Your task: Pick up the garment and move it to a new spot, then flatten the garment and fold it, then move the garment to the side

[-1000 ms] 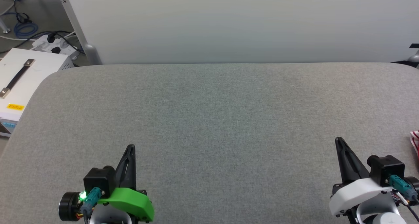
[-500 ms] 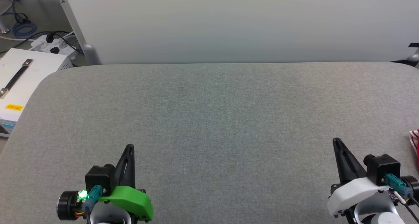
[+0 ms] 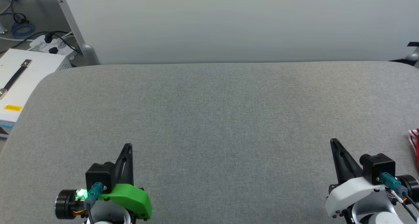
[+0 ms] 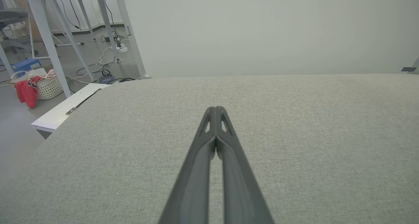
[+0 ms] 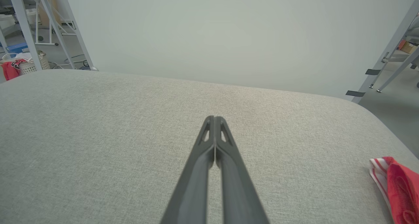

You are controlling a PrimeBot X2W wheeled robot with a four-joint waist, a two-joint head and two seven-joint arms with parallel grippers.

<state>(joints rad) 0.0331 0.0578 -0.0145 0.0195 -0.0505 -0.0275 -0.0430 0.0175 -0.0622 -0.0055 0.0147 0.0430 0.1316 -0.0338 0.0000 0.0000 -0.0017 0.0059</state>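
Note:
The garment [image 3: 415, 142] lies at the far right edge of the grey table, a corner of red fabric with red-white striped trim; most of it is cut off. In the right wrist view the garment [image 5: 396, 184] sits low on the right, apart from my fingers. My right gripper [image 3: 333, 141] stands shut near the table's front right, holding nothing, its tips [image 5: 214, 119] pressed together. My left gripper [image 3: 128, 146] is shut and empty at the front left, tips [image 4: 216, 110] closed over bare cloth.
The grey padded table [image 3: 209, 112] spreads wide between both arms. A white case with a black handle [image 3: 16, 83] sits off its left edge, with cables and a power strip [image 3: 49, 44] on the floor. A pale wall panel [image 3: 229, 21] backs the table. A basket with red cloth [image 4: 36, 86] stands far left.
The whole head view has shifted slightly, so the camera moved. Both grippers sit a little further left in it; both stay shut.

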